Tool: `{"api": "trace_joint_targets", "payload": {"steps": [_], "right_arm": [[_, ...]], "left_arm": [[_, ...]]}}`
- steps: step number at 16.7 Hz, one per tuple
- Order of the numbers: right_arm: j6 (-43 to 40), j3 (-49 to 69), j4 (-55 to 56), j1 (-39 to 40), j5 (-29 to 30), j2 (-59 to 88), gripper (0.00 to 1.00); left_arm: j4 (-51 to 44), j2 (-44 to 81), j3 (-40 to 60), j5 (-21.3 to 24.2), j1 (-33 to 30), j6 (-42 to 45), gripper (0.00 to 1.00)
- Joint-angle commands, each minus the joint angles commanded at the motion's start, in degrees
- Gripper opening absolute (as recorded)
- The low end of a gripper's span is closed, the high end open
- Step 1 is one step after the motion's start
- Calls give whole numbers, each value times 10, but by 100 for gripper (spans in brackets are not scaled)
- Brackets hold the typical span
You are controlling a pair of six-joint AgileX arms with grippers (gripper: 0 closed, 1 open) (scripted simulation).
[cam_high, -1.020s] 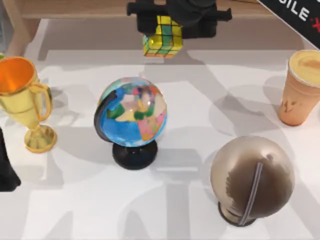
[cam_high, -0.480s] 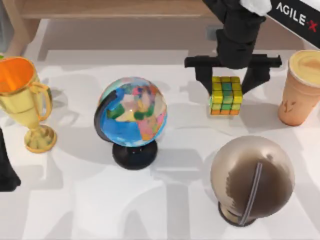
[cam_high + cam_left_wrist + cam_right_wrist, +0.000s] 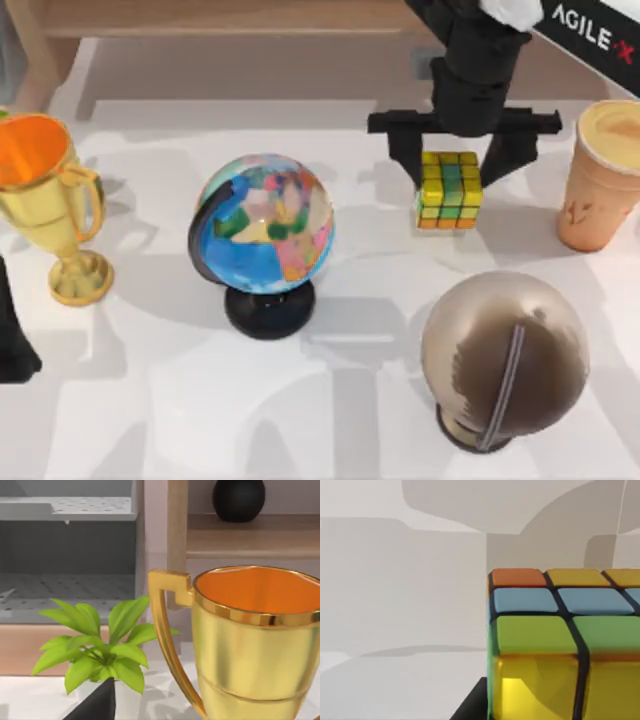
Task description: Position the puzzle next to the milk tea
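The right hand (image 3: 451,160) hangs over the puzzle (image 3: 449,191), its fingers closed on either side of the cube, gripping it. The puzzle is held above the white counter (image 3: 150,400), near the milk tea (image 3: 603,180) on its left, with the globe (image 3: 263,228) farther left.

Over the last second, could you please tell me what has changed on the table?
The right gripper carried the puzzle from the far edge rightward and down over the table, toward the milk tea; its fingers still hold the puzzle. The globe, trophy and brown sphere stayed put.
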Motion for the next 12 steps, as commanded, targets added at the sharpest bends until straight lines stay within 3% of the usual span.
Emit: {"api": "trace_joint_targets", "payload": {"steps": [12], "right_arm": [[0, -13, 34, 7, -3, -17, 0]], "left_arm": [[0, 0, 0, 0, 0, 0, 100]]}}
